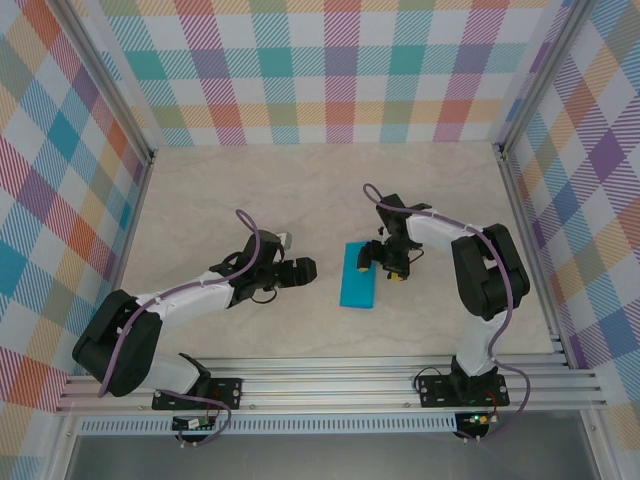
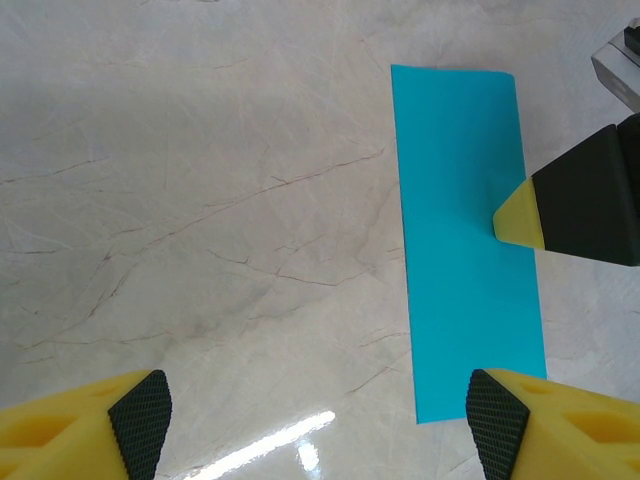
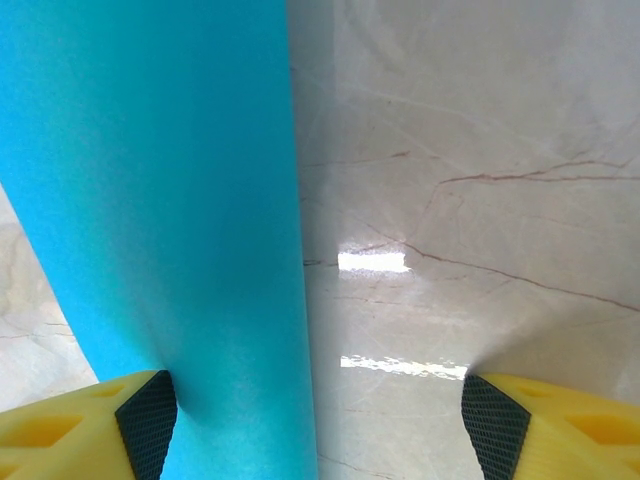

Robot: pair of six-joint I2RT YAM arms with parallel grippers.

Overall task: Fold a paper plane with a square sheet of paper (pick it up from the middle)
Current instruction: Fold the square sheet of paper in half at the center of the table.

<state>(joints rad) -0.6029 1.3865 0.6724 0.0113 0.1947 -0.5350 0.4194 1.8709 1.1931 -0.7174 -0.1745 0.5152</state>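
Marble worktop [image 1: 260, 190], folded teal paper [image 1: 357, 276] at centre; left fingers [image 2: 140, 410] apart beside it, right fingers [image 3: 145, 420] apart over its edge.

The teal paper [image 2: 465, 240] looked thin, smooth and matt, and it lay on a tabletop [image 2: 200, 200] of veined, marble-look material glossy enough to throw back bright patches of light. The left gripper [image 2: 320, 405] and the right gripper [image 3: 320, 412] had fingers of dull yellow plastic tipped with black, finely cross-hatched, rubbery-looking pads [image 3: 148, 420]. The rails [image 1: 330, 385] along the near edge were ribbed bare metal.
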